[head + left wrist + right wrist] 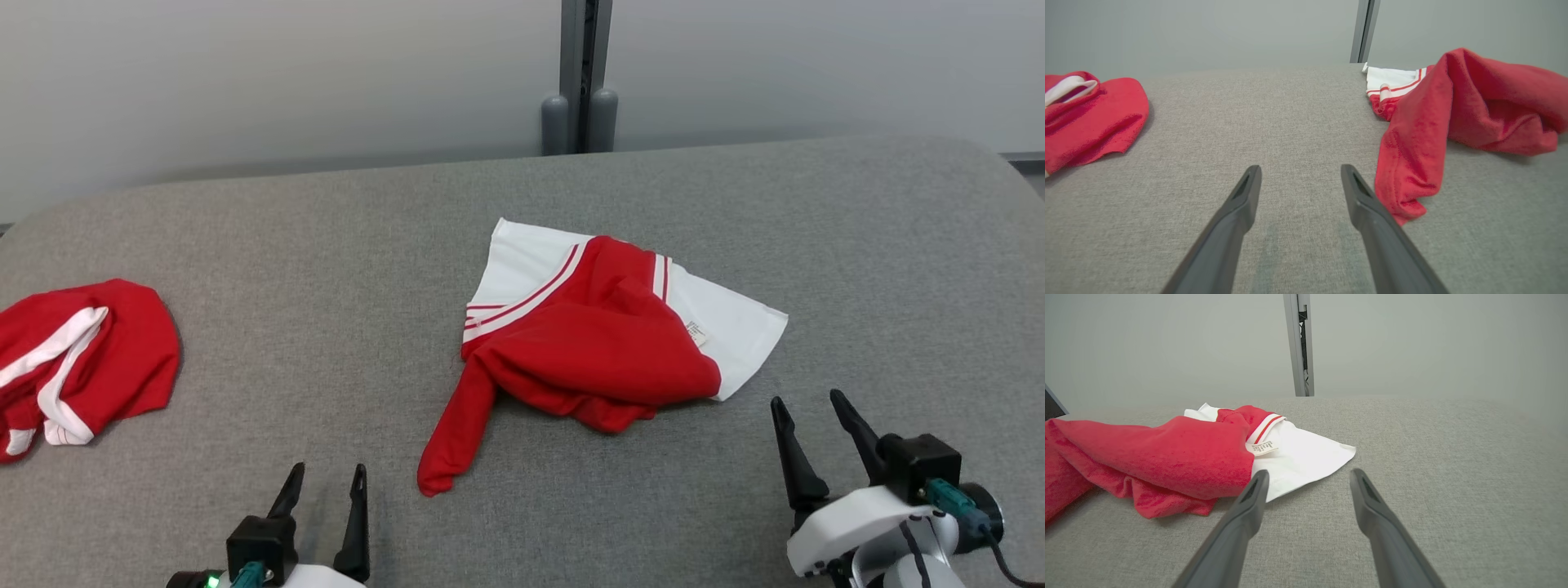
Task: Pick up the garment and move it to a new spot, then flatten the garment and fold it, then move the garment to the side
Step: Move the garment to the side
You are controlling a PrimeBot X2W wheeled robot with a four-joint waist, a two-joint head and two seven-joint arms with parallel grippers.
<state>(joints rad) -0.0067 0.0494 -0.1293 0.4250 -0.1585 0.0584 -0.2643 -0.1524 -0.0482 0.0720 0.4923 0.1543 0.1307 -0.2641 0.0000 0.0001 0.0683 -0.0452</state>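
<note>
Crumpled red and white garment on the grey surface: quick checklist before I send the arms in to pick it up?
1. Left tool open and empty: ok.
2. Right tool open and empty: ok.
3. Garment clear of both tools, nothing lying on it: ok.
4. Garment flat: not ok, bunched, with one sleeve trailing toward the robot's left.
5. Second red garment lies apart, far left: ok.
6. Bare grey surface available for a new spot: ok.
</note>
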